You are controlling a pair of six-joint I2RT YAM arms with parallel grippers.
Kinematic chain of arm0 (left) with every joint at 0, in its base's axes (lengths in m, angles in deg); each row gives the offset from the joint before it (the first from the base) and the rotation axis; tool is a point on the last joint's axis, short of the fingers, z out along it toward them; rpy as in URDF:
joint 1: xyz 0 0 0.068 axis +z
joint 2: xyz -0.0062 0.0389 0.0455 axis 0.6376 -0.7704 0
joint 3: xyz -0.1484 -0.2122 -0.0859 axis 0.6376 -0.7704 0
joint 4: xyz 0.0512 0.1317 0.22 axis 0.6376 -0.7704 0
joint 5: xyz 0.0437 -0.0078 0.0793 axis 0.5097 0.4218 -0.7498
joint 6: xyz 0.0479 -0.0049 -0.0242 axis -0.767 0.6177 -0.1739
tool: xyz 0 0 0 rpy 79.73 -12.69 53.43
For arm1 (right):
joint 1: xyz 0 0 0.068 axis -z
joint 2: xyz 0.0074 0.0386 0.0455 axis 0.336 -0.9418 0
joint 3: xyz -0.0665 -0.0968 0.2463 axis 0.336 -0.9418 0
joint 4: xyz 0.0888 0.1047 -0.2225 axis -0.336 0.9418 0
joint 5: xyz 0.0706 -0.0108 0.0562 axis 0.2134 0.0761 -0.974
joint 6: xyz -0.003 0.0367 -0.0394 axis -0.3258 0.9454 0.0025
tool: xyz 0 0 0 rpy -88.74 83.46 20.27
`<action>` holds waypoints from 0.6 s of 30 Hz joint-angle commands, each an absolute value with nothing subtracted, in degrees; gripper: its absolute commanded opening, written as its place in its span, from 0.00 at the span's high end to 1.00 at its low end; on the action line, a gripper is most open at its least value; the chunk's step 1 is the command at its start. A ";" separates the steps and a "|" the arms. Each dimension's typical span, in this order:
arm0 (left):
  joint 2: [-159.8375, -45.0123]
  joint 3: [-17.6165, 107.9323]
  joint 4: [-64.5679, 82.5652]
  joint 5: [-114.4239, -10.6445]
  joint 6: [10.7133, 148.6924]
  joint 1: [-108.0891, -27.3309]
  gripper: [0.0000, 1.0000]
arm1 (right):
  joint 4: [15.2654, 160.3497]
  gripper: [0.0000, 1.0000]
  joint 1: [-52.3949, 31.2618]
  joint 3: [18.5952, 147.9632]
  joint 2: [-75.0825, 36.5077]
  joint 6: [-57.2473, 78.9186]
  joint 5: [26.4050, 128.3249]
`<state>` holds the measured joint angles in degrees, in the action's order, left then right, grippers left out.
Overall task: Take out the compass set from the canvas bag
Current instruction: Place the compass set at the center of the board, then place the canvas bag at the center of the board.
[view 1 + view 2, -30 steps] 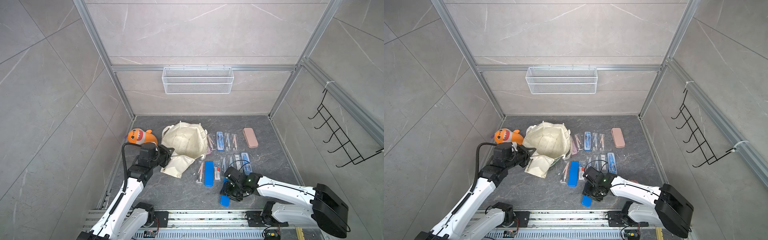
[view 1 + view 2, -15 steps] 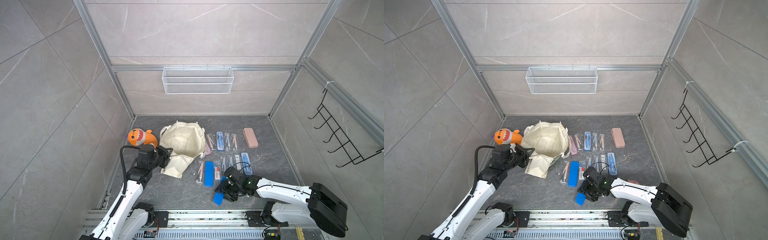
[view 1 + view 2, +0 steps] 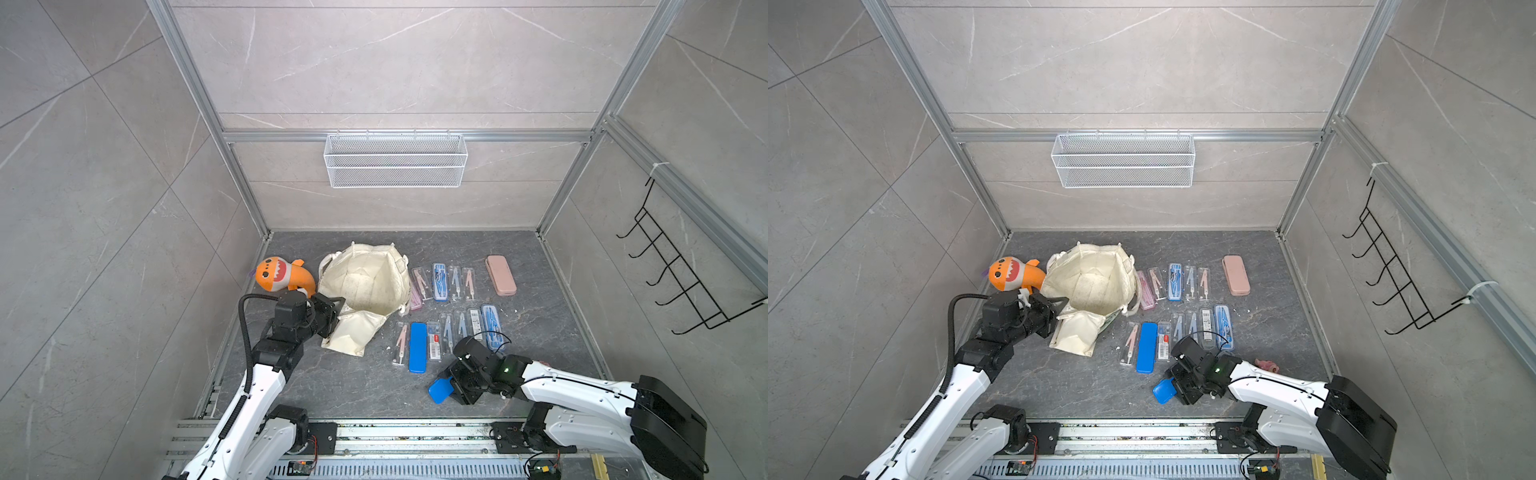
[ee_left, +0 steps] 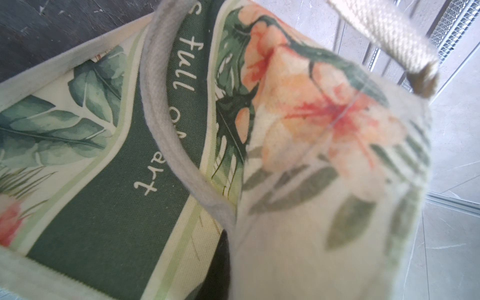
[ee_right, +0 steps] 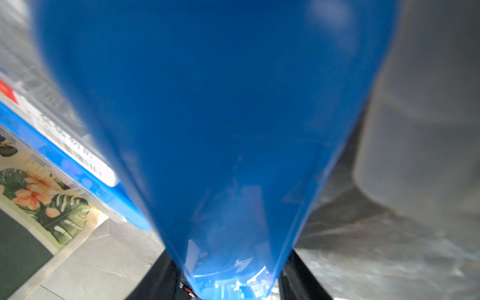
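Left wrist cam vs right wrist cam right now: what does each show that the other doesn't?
Left wrist only: close on the cream canvas bag, showing its dark green panel with white lettering, a cream rope handle lying across it, and the white wire mesh basket on the wall beyond.
Right wrist only: an opaque blue plastic case filling most of the frame, with a blue case with a white barcode label beside it.
Both: the bag's orange flower and green leaf print.
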<state>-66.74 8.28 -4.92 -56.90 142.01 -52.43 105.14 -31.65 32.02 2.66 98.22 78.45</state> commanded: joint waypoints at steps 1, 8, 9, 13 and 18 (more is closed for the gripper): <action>-65.41 9.00 -6.25 -54.65 140.10 -51.98 0.66 | 109.94 0.35 -31.55 34.11 1.27 98.10 80.51; -64.02 16.41 -21.82 -60.75 130.40 -51.83 0.01 | 124.10 0.28 -32.02 48.83 -3.09 81.27 83.78; -63.87 17.28 -24.12 -62.09 129.27 -51.83 0.01 | 125.48 0.28 -32.22 50.46 -3.76 79.38 84.33; -63.26 21.14 -33.26 -67.68 125.17 -51.81 0.01 | 132.27 0.28 -33.78 58.91 -5.40 72.10 89.24; -62.37 22.66 -38.45 -72.32 122.03 -51.78 0.01 | 135.16 0.30 -36.44 71.80 -7.87 61.40 95.85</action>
